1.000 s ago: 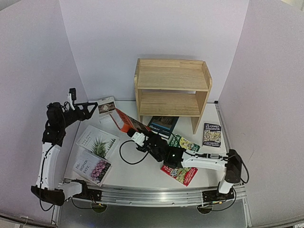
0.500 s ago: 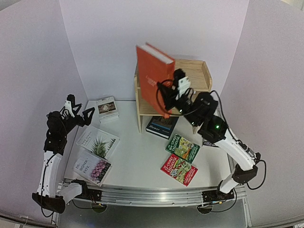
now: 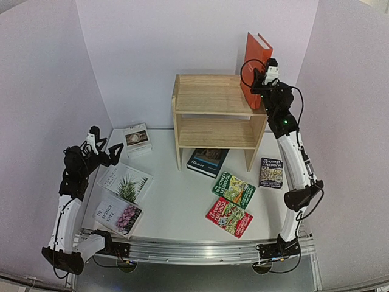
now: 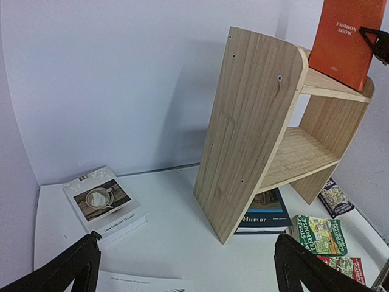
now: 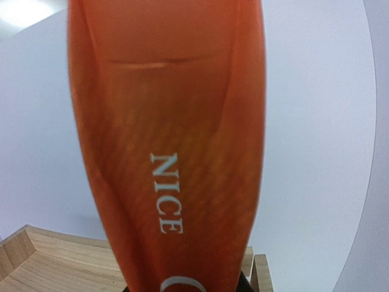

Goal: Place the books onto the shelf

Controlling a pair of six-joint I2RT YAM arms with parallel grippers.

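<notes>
Upright orange book (image 3: 256, 64) atop shelf (image 3: 209, 97)

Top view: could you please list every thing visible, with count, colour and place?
Shelf: one, light wood, back centre of table.
Orange book: one, upright on shelf top, right end.
Navy book: one, flat at shelf's foot.
Paperbacks: three, colourful, flat, front right.
White books: three, flat, left side.
Table: one, white.
Left arm: white-black, jaws open, empty.
Right arm: white-black, jaws shut on orange book.
</notes>
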